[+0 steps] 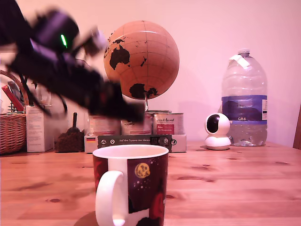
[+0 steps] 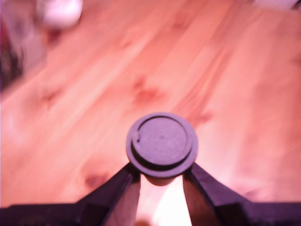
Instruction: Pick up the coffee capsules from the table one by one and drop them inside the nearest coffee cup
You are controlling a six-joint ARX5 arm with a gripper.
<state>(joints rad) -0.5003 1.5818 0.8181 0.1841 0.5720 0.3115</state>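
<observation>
The wrist view shows the hand (image 2: 161, 181) closed on a coffee capsule (image 2: 162, 143): its two dark fingers (image 2: 120, 190) press against the capsule's underside from either side, and the round purple-grey foil face with its raised rim points toward the camera. Beneath it lies only bare, blurred tabletop (image 2: 94, 94) with grain and dark knots, and the capsule is clear of the wood. The coffee cup does not appear in this view. The exterior view supplies what the wrist view lacks: the coffee cup (image 1: 130, 184) stands at the near edge of the tabletop (image 1: 235, 179), white handle toward the camera, yellow moon on its dark pattern. The arm (image 1: 61, 66) is motion-blurred in the upper part of the exterior view's left, with a green light on it; its tip (image 1: 131, 110) hangs above and behind the cup's rim. The capsule cannot be made out in this view because of the blur. Behind stand a globe (image 1: 141, 59), metal tins (image 1: 164, 123) on a flat box (image 1: 136, 140), a white camera (image 1: 217, 131), a large water bottle (image 1: 243, 99) at the exterior view's right, and a wicker basket (image 1: 11, 129) at its left.
</observation>
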